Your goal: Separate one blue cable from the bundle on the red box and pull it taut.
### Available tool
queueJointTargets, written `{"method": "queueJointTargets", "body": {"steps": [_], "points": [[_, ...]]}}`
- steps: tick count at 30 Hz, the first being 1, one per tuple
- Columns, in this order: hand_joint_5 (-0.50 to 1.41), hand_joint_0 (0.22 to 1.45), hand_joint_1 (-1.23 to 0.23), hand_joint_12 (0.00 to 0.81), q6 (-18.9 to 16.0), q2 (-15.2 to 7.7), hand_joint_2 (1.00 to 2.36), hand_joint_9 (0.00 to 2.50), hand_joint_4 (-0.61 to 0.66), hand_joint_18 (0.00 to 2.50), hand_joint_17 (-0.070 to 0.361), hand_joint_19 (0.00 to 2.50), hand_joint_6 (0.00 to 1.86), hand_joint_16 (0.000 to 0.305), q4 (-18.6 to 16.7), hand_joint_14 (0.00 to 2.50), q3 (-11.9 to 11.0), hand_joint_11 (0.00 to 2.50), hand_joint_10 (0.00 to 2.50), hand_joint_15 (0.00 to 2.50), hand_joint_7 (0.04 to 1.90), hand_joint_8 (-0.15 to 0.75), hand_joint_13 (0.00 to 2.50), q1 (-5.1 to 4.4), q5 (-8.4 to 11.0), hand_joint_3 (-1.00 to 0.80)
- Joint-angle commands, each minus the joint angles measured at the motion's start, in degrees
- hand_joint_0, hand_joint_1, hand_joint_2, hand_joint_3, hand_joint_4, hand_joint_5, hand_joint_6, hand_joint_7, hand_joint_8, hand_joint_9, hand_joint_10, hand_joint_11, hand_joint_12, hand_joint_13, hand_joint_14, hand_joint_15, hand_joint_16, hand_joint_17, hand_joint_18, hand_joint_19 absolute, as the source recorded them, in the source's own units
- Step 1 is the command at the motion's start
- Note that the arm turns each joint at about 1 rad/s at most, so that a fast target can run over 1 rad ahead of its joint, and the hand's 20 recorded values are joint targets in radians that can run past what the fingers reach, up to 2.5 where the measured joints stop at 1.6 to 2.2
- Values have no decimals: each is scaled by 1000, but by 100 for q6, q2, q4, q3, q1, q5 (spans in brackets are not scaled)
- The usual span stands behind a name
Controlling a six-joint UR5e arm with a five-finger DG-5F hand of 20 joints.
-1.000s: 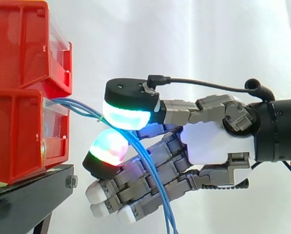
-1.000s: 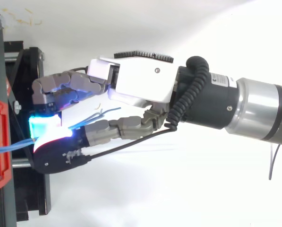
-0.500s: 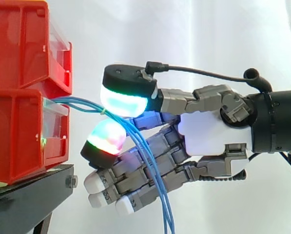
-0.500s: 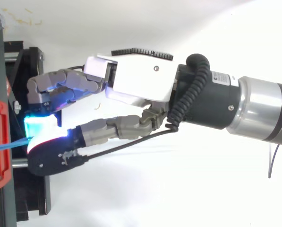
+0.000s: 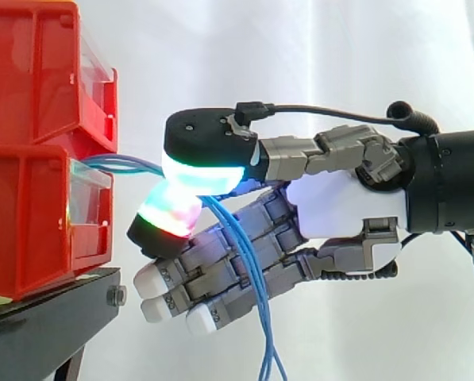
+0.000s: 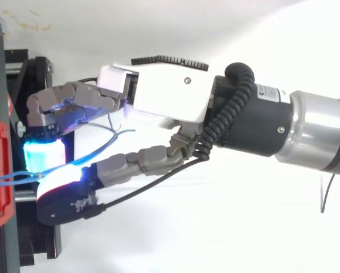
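Okay, the stacked red bins (image 5: pixel 30 71) on the black stand (image 5: pixel 54 317) sit just left of your hand (image 5: pixel 340 210). Its curled lower fingers crowd the hanging blue cables (image 5: pixel 133 164). Versus a second ago, the two glowing pads (image 5: pixel 201 175) have closed together and now pinch the cables. The cables leave the lower bin (image 5: pixel 30 222) at its front, pass between the pads and droop below the hand.

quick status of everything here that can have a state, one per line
hand, shut, two glowing pads pinched on the blue cables
blue cables, running from the lower red bin into the pinch, the rest hanging slack
lower red bin, upright on the black stand, cables coming out its front
upper red bin, stacked on the lower one
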State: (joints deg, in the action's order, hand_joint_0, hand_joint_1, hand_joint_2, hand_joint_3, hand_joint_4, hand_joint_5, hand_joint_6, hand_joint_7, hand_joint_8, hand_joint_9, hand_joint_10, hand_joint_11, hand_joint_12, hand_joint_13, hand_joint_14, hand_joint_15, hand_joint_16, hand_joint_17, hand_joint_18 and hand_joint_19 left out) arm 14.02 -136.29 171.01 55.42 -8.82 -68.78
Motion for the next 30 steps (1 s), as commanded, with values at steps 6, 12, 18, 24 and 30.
{"method": "queueJointTargets", "body": {"steps": [6,12,18,24,30], "points": [[-117,649,-915,391,-14,-2,1009,667,212,579,111,265,628,49,81,5,-32,303,8,169,1193,306,542,-23,5,-383],[-107,503,-671,414,-22,-2,1000,718,240,600,122,297,654,54,81,6,-32,307,7,187,1154,340,561,-32,5,-500],[-105,500,-563,422,-14,-2,1000,756,223,596,123,318,702,55,72,6,-32,313,8,199,1128,352,582,-32,5,-500],[-140,571,-648,432,-22,-2,1014,801,191,641,124,294,864,55,81,6,-32,392,11,212,1166,368,623,-23,5,-175],[-183,619,-806,398,-49,-2,1020,733,25,637,111,302,910,50,81,7,-32,413,10,216,1083,328,606,-32,5,-126]]}}
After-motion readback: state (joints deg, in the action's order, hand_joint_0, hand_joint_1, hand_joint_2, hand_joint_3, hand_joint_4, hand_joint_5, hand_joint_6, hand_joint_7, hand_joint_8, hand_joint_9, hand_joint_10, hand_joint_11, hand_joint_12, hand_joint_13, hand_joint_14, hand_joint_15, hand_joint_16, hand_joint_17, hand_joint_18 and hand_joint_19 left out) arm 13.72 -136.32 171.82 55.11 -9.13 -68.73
